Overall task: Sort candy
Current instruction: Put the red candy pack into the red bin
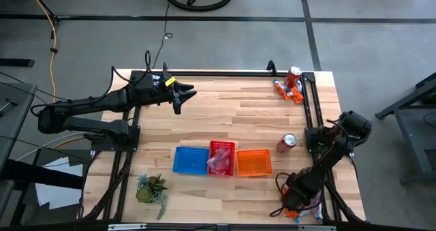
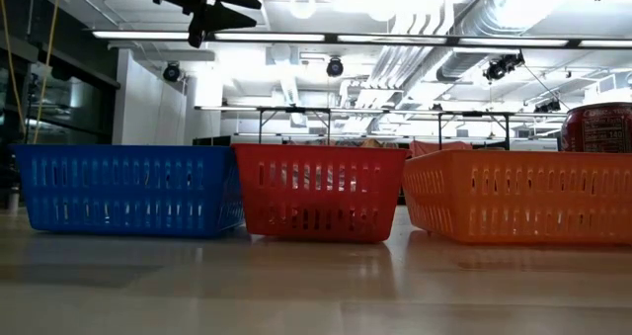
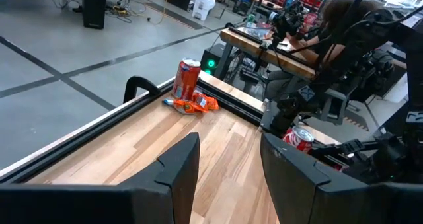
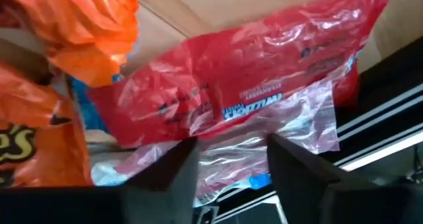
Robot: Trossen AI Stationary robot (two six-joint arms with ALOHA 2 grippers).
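Observation:
Candy lies in a pile [image 1: 310, 208] at the table's near right corner. My right gripper [image 1: 294, 202] points slanting down into it, fingers apart. In the right wrist view a red packet [image 4: 251, 85] with a clear crinkled edge lies across the pile, orange packets [image 4: 86, 26] beside it, and my right gripper [image 4: 231, 158] straddles that clear edge. More candy lies in a second pile [image 1: 289, 91] at the far right and in the red basket [image 1: 220, 157]. My left gripper [image 1: 182, 95] hangs open above the far left of the table. My right gripper comes at the red packet's clear edge [image 4: 231, 148] slanting down from above, one finger on each side of it. Whether the fingers touch the wrapper I cannot tell. The packet lies on the pile.
A blue basket [image 1: 191, 159], the red one and an orange basket [image 1: 253, 163] stand in a row at the near middle. One red can [image 1: 287, 143] lies right of them; another [image 1: 293, 75] stands by the far pile. A small plant [image 1: 151, 189] sits near left.

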